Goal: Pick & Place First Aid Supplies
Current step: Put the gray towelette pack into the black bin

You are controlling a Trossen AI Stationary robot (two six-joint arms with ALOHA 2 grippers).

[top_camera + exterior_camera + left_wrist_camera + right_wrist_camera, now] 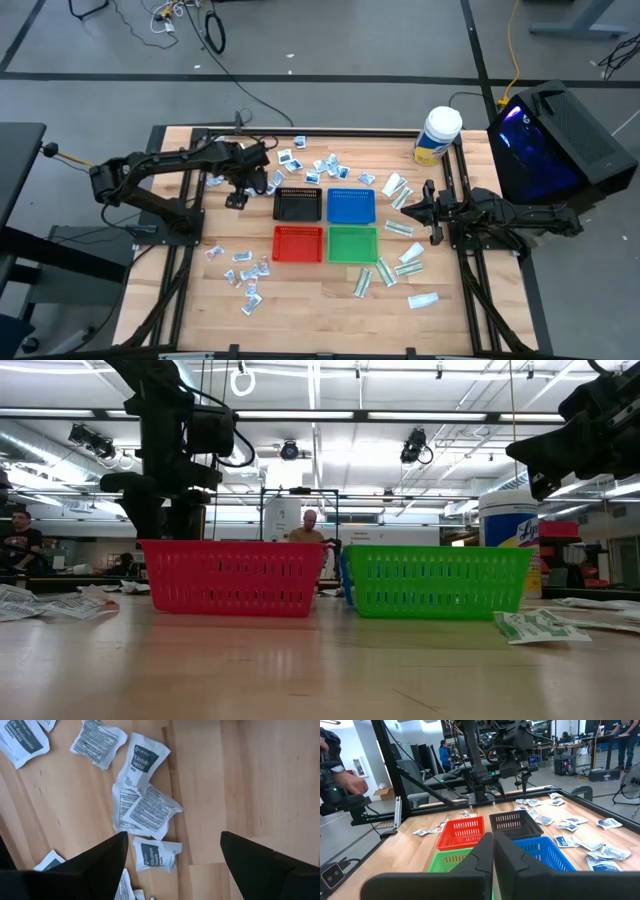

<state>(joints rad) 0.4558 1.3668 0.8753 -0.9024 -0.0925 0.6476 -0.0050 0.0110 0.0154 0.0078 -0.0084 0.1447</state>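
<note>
So the left hand is up over the far-left part of the wooden surface, just left of the black tray, fingers spread wide and nothing between them. Its wrist view looks straight down on a little bunch of squarish white packets with bluish print, a couple overlapping each other, one smaller one lying right between the fingertips as seen from above. Can't really tell how high the hand sits over them, though it doesn't look like it's touching any.

The right hand is parked at the right side of the surface, fingers pressed together, holding nothing, pointing across toward the trays.

Four mesh trays sit in a block mid-surface: black and blue tray at the back, red tray and green tray in front. From above they all look empty to me.

More squarish packets are scattered along the back edge and at the front left. The longer white-and-green packets lie on the right, between the trays and the right arm. A big white jar with a yellow label stands at the back right corner.
</note>
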